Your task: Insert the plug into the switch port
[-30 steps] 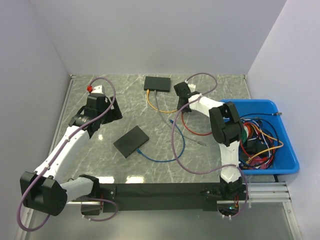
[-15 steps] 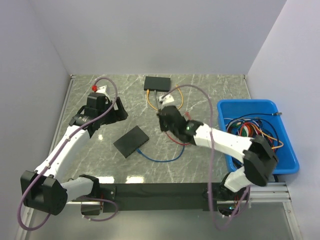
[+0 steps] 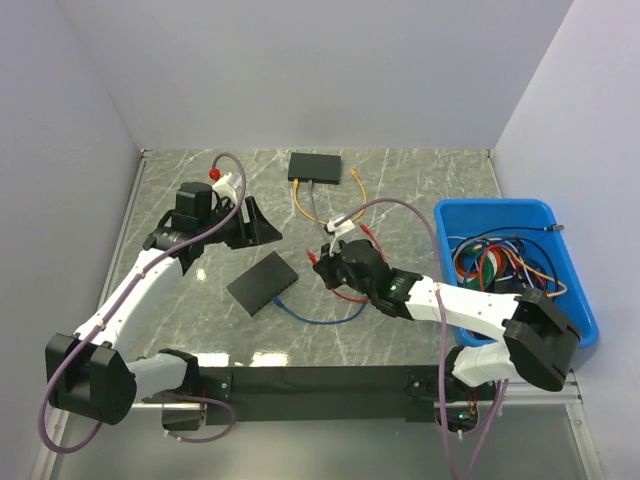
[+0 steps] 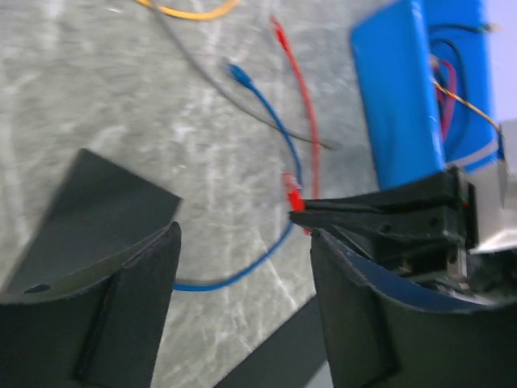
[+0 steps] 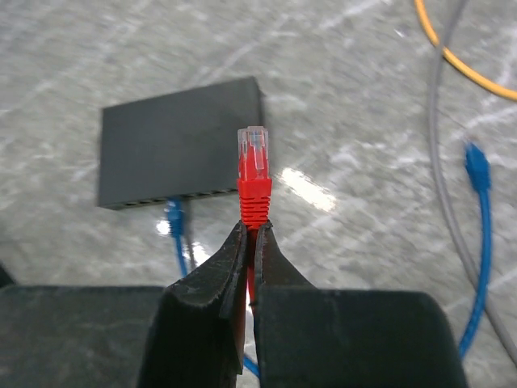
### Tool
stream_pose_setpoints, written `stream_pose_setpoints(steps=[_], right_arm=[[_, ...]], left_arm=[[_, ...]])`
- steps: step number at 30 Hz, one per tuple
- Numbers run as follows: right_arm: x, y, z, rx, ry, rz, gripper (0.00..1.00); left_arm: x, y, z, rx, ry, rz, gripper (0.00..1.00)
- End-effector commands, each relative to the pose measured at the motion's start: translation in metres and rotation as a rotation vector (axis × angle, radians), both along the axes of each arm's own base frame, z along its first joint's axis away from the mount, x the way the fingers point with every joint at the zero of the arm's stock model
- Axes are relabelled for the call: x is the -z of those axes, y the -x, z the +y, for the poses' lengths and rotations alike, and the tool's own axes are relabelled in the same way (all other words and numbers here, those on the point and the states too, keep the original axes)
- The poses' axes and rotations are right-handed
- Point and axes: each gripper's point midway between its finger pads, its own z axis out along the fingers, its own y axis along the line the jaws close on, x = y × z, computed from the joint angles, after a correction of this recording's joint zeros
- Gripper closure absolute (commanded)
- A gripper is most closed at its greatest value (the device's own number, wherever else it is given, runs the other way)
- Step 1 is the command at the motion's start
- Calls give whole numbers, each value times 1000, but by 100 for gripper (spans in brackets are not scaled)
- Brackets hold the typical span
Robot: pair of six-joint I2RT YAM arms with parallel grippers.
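Pinching the red cable (image 4: 305, 97) just behind its clear-tipped red plug (image 5: 254, 166), our right claw (image 5: 252, 230) has both black fingers pressed together on it. The plug sticks out past the tips. It points toward the port row of the near black flat switch box (image 5: 179, 141) and does not touch it. A blue cable (image 5: 174, 226) sits plugged into one port of that row.

From above we see the plug just to the right of this box, over the grey marbled tabletop (image 3: 420, 180). Our left claw (image 4: 242, 234) is spread wide with nothing between its fingers, and it hangs over the table by the far corner of the same box. In its own view the right claw's tips and the red plug show between its fingers.

Farther back lies a second black switch box (image 3: 314, 166), with a yellow cable (image 3: 298, 205) and a grey one running from its near edge. At the right side a blue plastic bin (image 3: 495, 205) holds a tangle of coloured cables.
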Motion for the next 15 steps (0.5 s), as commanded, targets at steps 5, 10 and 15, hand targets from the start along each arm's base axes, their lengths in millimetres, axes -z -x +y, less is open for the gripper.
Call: stream_pose_setpoints(steps=[5, 10, 15], right_arm=[[-60, 9, 21, -87, -206, -85, 100], [-72, 14, 25, -108, -251, -91, 100], [-71, 15, 32, -126, -256, -75, 100]], left_arm=[[-20, 16, -23, 146, 138, -19, 34], [-15, 15, -26, 147, 139, 12, 36], [-14, 17, -29, 147, 144, 23, 35]])
